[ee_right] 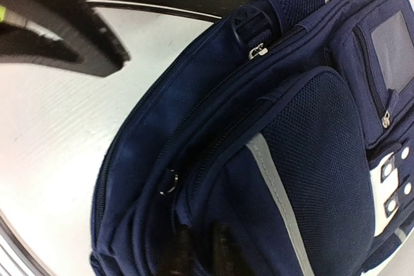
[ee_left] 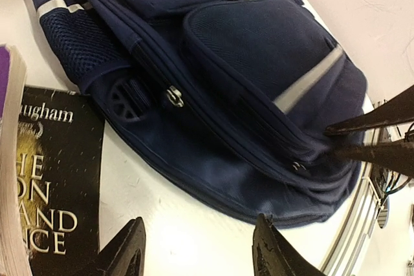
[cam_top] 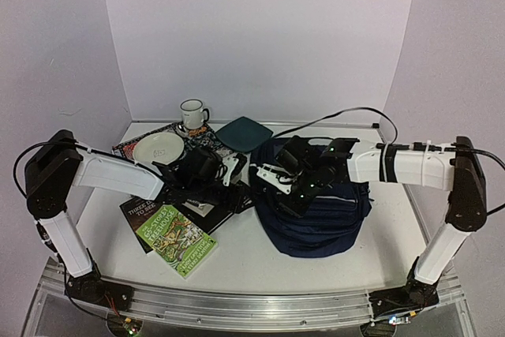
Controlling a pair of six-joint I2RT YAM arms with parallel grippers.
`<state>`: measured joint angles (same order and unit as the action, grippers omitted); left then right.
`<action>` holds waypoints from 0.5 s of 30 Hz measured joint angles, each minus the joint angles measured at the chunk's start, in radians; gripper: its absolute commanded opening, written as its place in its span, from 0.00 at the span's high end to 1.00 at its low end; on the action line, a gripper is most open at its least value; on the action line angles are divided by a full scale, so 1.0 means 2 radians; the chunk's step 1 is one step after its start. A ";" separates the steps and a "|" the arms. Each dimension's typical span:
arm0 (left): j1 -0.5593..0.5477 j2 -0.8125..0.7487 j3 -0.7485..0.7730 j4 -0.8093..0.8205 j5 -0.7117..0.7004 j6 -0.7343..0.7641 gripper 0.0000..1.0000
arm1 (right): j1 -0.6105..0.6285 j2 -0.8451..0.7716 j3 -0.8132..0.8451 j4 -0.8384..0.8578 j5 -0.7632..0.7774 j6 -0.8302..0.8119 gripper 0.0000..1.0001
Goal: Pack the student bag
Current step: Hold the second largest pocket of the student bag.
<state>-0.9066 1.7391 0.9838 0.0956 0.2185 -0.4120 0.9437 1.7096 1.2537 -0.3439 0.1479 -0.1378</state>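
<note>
Two arms (cam_top: 102,171) flank one student bag (cam_top: 316,226), with one mug (cam_top: 192,114) behind.

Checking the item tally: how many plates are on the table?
2. A white round plate lies left of centre beside the mug; a dark teal square plate sits behind the student bag. More may be hidden from view.

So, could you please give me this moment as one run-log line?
right claw: shut on large navy-blue fabric backpack edge | left claw: open, empty, over white table

Left claw (ee_left: 197,247) stands open; right claw (ee_right: 199,250) pinched closed; both arms reach inward.
</note>
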 measured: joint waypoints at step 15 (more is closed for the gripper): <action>0.001 0.051 0.074 0.004 0.012 0.090 0.54 | -0.006 -0.108 -0.050 0.026 0.039 -0.023 1.00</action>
<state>-0.9050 1.8411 1.1315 0.1028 0.2432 -0.2313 0.9308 1.4942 1.1531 -0.2929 0.2268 -0.1841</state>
